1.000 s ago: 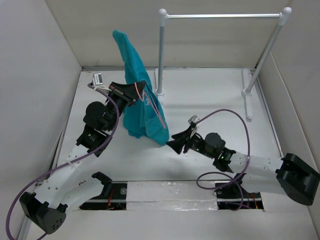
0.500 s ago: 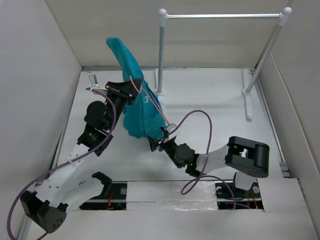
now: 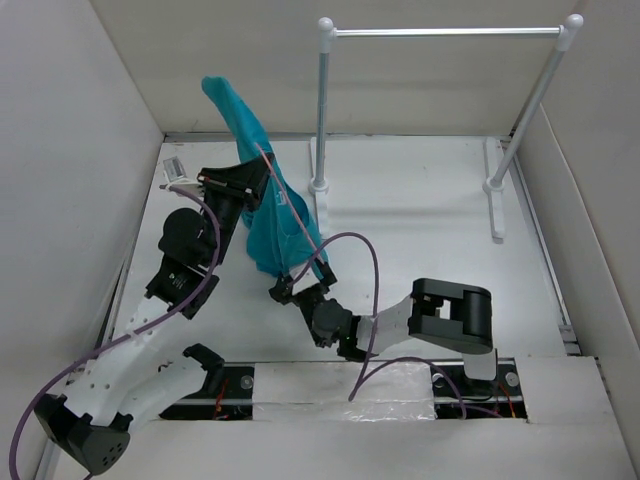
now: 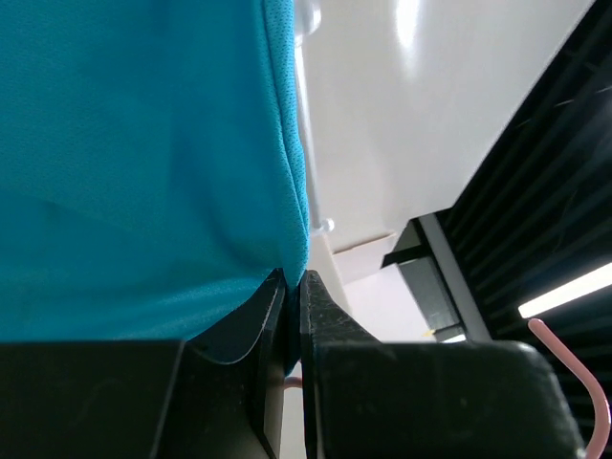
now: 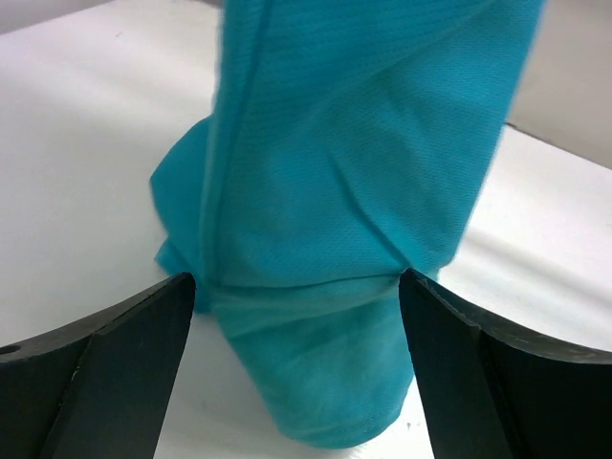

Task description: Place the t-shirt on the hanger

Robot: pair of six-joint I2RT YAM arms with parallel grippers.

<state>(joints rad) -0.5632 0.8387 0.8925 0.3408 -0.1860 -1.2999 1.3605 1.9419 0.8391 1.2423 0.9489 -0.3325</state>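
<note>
At the left-centre of the bench (image 3: 420,200), held aloft: the t-shirt (image 3: 268,225), a teal bundle, hung from the left pincer (image 3: 250,183), which is clamped tight on the fabric. The hanger (image 3: 300,218), thin pink wire, is seen against the cloth's right side. The right pincer (image 3: 296,290) is spread wide around the bunched lower end. Risks judged: several layers may be gripped together, closing off the opening, and a hard pull may drag cloth or wire from the left grip.

White table (image 3: 420,200), plain white walls (image 3: 60,150), white-and-silver rail (image 3: 445,32) at back
</note>
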